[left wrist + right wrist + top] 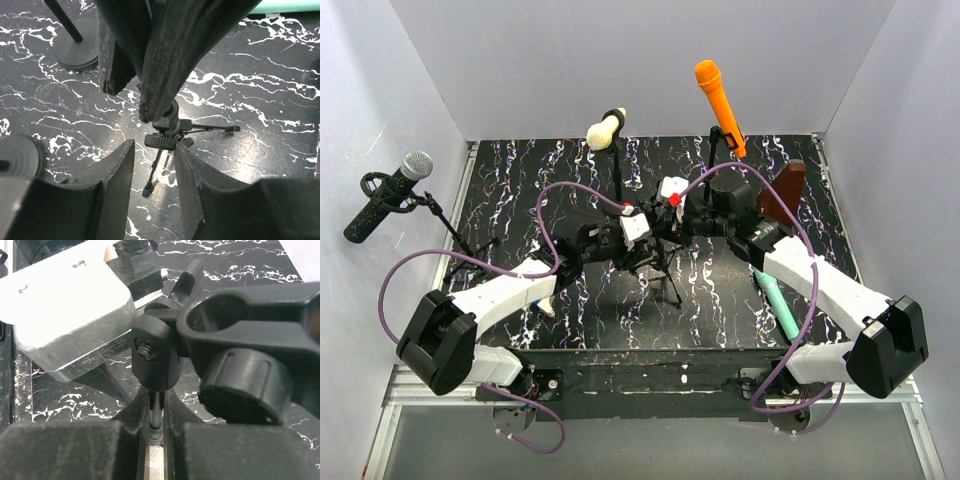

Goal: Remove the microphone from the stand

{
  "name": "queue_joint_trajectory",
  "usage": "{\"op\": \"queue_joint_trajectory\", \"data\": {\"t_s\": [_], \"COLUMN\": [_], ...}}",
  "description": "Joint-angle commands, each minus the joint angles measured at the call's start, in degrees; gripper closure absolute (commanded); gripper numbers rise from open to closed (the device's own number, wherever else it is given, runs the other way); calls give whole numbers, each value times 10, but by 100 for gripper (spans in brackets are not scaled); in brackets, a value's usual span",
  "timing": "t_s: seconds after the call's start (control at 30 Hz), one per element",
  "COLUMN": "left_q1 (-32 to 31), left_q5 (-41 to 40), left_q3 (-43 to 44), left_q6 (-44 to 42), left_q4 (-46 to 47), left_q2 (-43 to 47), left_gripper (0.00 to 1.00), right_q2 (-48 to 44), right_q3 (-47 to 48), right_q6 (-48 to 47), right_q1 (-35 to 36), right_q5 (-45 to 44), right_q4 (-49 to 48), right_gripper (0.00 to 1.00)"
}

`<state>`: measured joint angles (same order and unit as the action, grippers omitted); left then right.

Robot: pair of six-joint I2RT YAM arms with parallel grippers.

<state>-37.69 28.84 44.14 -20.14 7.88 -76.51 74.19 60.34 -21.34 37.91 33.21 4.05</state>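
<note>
— White walls (620, 60) box in our black, white-veined table (520, 190). Where do we see microphones?

— Three sit up on stands. A grey-headed microphone (380, 200) is at the far left, a cream microphone (607, 128) at the back, and an orange microphone (718, 105) to its right. A green microphone (780, 308) lies flat on the table beside our right arm, well apart from both hands.

— And the hands?

— Both meet at the small tripod stand (668, 280) in the middle of the table. Our right hand (156, 415) is closed on the stand's thin upright rod, just under the clip (260, 305). The rod runs up between its fingers.

— What does the clip hold?

— Nothing that we can see. Its ring faces our right wrist camera bare, with a round knob (245, 385) just below it.

— The left hand?

— Our left hand (154, 146) hangs above the tripod's legs, with its fingers parted by a narrow gap. Through that gap we see the tripod's hub and one leg lower down. Nothing touches the inner faces of the fingers.
</note>
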Motion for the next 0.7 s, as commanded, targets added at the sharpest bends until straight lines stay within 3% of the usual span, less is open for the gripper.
{"op": "queue_joint_trajectory", "data": {"t_s": [0.0,0.17,0.3,0.53,0.67], "left_q1": [-2,-2,0,85,158], "left_q5": [4,16,31,112,183], "left_q3": [36,40,63,89,92], "left_q6": [12,20,48,260,316], "left_q4": [27,32,0,-99,-101], "left_q2": [-3,-14,-11,0,-11], "left_gripper": [65,79,100,100,100], "right_q2": [11,19,22,-3,9], "right_q3": [0,7,11,-7,-5], "right_q6": [0,2,1,-75,-137], "right_q1": [1,1,-2,-3,22], "right_q5": [-6,-7,-8,34,40], "right_q4": [35,34,35,22,10], "right_gripper": [99,99,99,99,99]}}
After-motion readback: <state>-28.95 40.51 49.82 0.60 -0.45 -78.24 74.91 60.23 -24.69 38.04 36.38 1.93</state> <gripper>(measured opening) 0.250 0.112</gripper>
